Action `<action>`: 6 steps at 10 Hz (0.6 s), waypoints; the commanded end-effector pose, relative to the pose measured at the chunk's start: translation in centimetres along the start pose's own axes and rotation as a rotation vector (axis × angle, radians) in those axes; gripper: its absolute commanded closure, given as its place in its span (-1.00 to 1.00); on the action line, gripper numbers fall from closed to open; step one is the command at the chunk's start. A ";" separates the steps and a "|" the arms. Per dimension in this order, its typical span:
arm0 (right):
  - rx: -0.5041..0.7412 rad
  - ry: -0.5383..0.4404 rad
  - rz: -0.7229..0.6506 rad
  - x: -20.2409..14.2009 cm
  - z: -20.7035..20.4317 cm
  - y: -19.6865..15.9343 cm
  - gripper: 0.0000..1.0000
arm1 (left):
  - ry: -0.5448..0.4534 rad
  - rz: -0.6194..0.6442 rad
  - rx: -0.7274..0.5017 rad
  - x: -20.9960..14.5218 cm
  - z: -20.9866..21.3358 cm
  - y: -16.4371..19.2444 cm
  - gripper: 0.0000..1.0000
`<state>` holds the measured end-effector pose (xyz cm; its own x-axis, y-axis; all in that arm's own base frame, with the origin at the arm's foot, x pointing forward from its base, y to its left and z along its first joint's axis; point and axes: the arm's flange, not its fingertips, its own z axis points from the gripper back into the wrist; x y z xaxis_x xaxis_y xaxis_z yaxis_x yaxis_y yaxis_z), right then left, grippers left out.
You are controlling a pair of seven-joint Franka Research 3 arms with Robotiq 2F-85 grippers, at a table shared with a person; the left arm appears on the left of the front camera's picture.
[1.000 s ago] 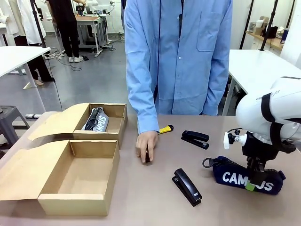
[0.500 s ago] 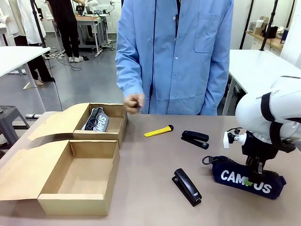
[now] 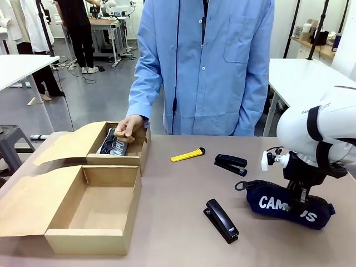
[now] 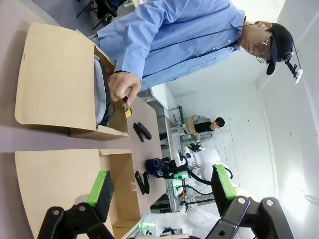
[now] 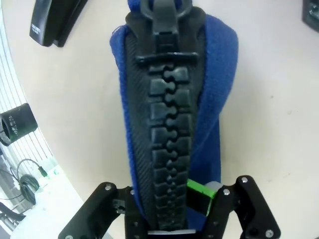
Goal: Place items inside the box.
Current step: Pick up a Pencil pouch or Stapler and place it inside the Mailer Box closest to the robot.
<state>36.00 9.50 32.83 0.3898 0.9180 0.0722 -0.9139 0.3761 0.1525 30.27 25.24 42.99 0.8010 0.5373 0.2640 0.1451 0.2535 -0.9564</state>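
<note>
Navy pouch (image 3: 268, 203) beside black stapler (image 3: 221, 220)

Far box (image 3: 139, 146) behind near box (image 3: 92, 242) at the table's (image 3: 167, 245) left, pouch (image 3: 114, 147) in the far box under the person's hand (image 3: 130, 127), utility knife (image 3: 187, 154) mid-table, far stapler (image 3: 231, 164) just right of it, near stapler (image 3: 221, 220) in front, second pouch (image 3: 267, 203) rightmost.

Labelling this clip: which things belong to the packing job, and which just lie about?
Job: navy pouch in the right tool, grey pouch, yellow knife, near stapler, far stapler, near box, far box.
Lying about: left white table, grey stool, right white table.
</note>
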 end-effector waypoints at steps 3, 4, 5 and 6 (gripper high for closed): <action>0.132 -0.120 -0.688 0.6 7.8 9.0 1.00 | -0.004 -0.022 -0.017 -0.1 0.0 0.0 -1.00; 0.011 -0.235 -0.928 1.3 10.0 12.4 1.00 | -0.004 -0.022 -0.017 -0.1 0.0 0.0 -1.00; -0.072 -0.306 -1.021 1.8 10.7 15.3 1.00 | -0.004 -0.022 -0.017 -0.1 0.0 0.0 -1.00; -0.075 -0.342 -1.025 2.2 10.7 17.6 1.00 | -0.004 -0.022 -0.017 -0.1 0.0 0.0 -1.00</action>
<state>25.62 15.95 46.88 0.9309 0.3461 0.1166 -0.3652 0.8831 0.2946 30.23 25.26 43.06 0.8002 0.5378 0.2655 0.1468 0.2537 -0.9561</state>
